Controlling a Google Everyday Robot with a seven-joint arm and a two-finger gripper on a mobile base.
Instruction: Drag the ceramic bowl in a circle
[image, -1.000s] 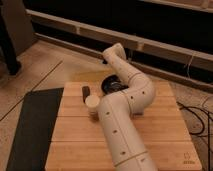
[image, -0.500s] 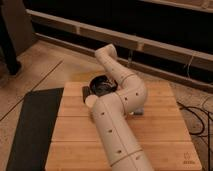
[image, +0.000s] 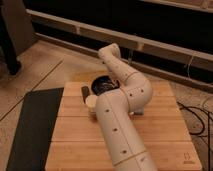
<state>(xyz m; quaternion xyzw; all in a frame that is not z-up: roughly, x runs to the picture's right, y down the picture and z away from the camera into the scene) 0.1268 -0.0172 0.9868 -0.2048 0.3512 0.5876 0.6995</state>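
The ceramic bowl (image: 102, 83), black and glossy, sits at the far left part of the wooden board (image: 165, 125), partly covered by my white arm (image: 122, 107). The arm bends at an elbow on the right and reaches back left to a wrist (image: 108, 52) above the bowl's far side. My gripper hangs down from that wrist at the bowl and is hidden behind the forearm.
A small cream cup (image: 91, 101) stands just in front of the bowl, close to my arm. A small dark block (image: 85, 91) lies left of the bowl. A black mat (image: 32, 127) lies left of the board. Cables (image: 200, 117) run on the floor at the right.
The wrist swung left over the board, then a little back to the right. The bowl shifted left and slightly back with it. The cup and the block stayed put.
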